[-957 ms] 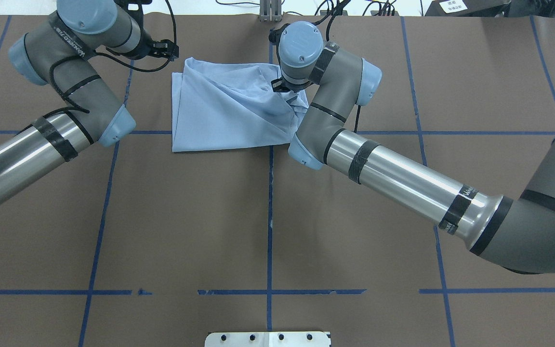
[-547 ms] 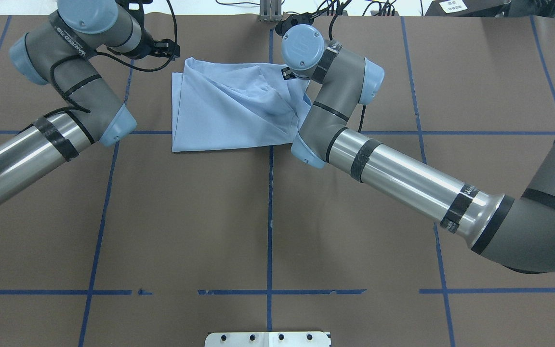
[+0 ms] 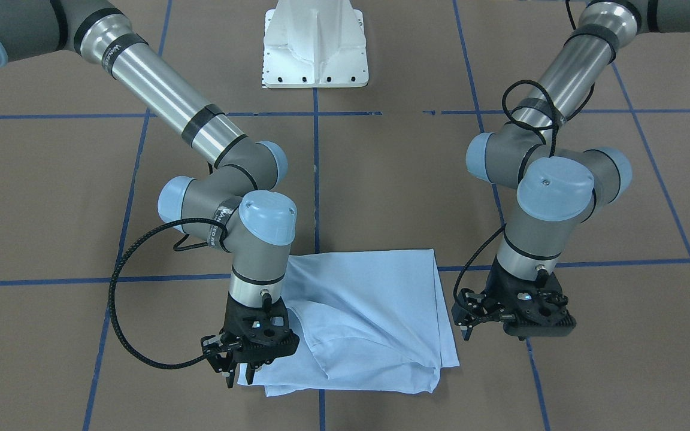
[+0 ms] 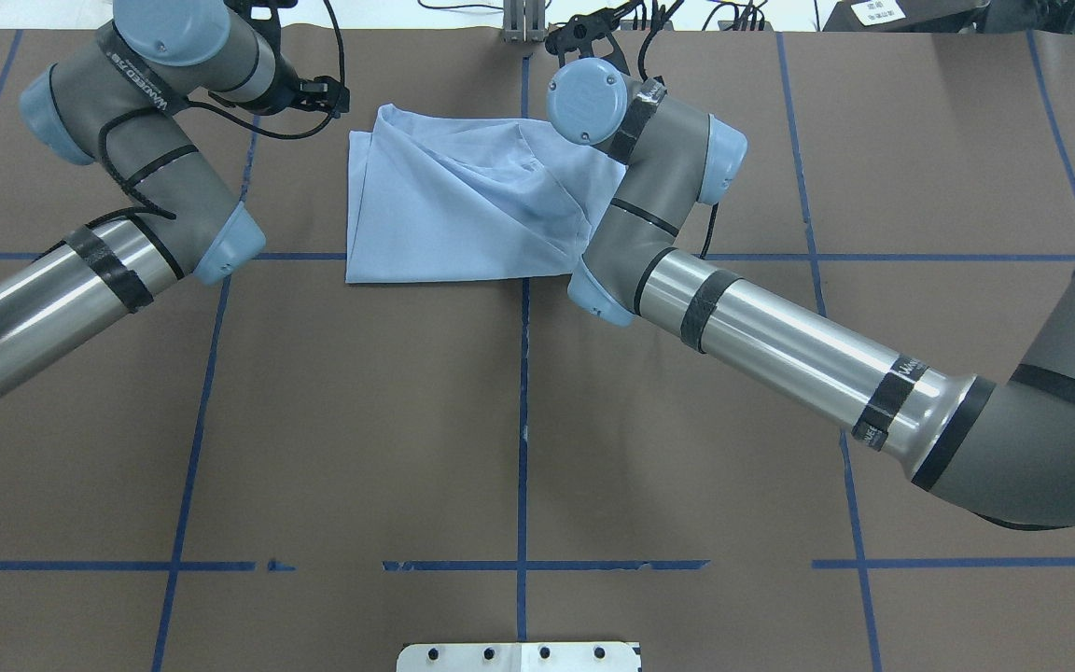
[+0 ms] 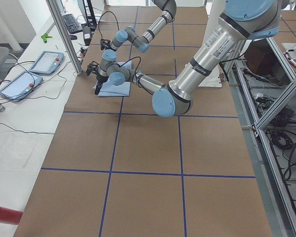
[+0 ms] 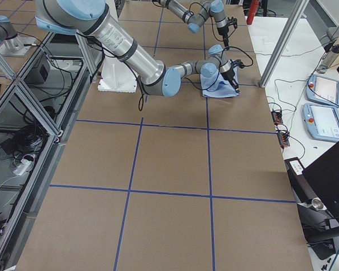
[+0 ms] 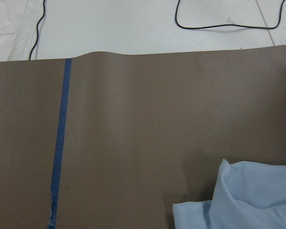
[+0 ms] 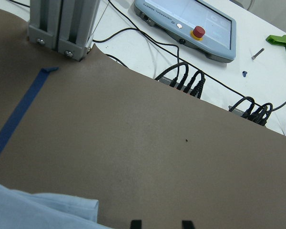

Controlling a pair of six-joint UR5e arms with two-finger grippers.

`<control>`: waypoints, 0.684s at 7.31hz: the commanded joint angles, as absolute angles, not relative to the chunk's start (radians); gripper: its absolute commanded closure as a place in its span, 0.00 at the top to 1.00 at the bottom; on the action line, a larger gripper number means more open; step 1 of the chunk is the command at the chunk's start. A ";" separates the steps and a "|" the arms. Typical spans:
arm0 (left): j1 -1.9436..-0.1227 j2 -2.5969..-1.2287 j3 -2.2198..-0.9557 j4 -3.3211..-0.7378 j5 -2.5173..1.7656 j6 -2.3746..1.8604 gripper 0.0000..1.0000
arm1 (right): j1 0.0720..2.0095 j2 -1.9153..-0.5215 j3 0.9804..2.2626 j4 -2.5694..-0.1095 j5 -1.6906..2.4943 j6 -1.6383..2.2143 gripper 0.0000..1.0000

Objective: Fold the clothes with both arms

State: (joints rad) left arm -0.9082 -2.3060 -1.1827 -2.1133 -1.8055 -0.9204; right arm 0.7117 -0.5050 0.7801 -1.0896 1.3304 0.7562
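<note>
T-shirt (image 3: pixel 369 311), front-facing view: folded, creased, flat on counter (image 3: pixel 381 179); right tool (image 3: pixel 237 375) at its corner, left tool (image 3: pixel 465 329) just beside the opposite edge, spread or closed I cannot tell. Right wrist view: fingertips (image 8: pixel 136 225) apart, empty. Judgement: pinch both corners together and pull taut before folding.

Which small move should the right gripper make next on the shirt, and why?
Probably ease the right gripper onto the T-shirt corner beside it and close. Its jaws stand apart, holding nothing, right at that corner; the left gripper hangs just off the opposite edge.
</note>
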 commanded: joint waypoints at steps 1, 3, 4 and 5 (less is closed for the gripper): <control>-0.908 -2.307 -1.183 -2.112 -1.805 -0.920 1.00 | 0.712 -0.502 0.779 -1.088 1.334 0.759 1.00; -0.913 -2.306 -1.192 -2.111 -1.815 -0.914 1.00 | 0.748 -0.520 0.845 -1.095 1.450 0.758 1.00; -0.925 -2.295 -1.236 -2.102 -1.859 -0.910 1.00 | 0.796 -0.608 0.965 -1.123 1.577 0.746 1.00; -0.940 -2.243 -1.303 -2.100 -1.887 -0.905 1.00 | 0.852 -0.682 1.077 -1.188 1.689 0.691 1.00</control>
